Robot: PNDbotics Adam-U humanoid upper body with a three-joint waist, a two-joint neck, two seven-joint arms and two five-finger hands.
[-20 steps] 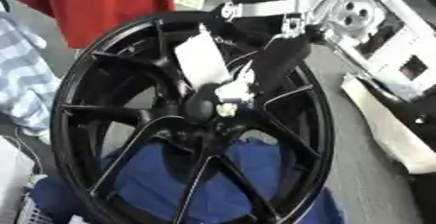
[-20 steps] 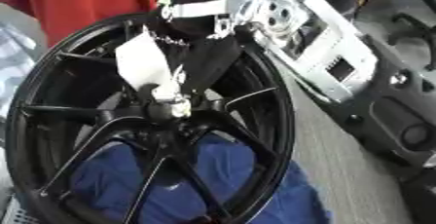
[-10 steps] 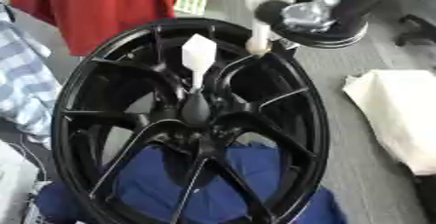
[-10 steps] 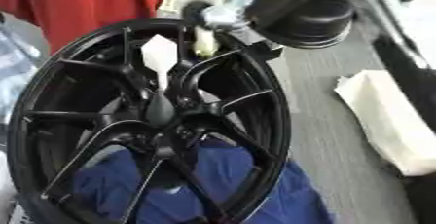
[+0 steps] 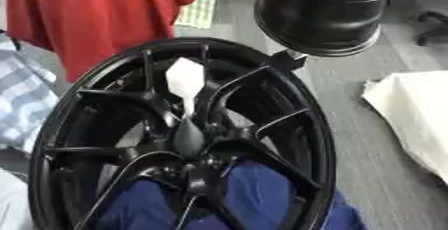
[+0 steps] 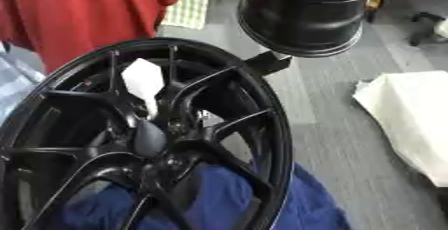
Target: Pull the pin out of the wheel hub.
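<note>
A large black spoked wheel [image 5: 105, 124] stands tilted, filling the lower left of both eye views. Its hub [image 5: 187, 139] sits at the centre where the spokes meet. A white wedge-shaped piece [image 5: 185, 80] rises from the hub and tapers down into it; this looks like the pin. Neither of my hands shows in either view.
A second black wheel rim [image 5: 328, 11] is raised above the grey floor behind. Blue cloth [image 5: 262, 194] shows through the lower spokes. A red garment [image 5: 96, 14] hangs at the upper left, striped fabric [image 5: 22, 104] at the left edge, and a white sheet [image 5: 416, 114] on the right.
My right arm and hand, over the hub a second ago, have gone out of view. The whole picture has shifted, so the camera has moved. The white piece still stands in the hub.
</note>
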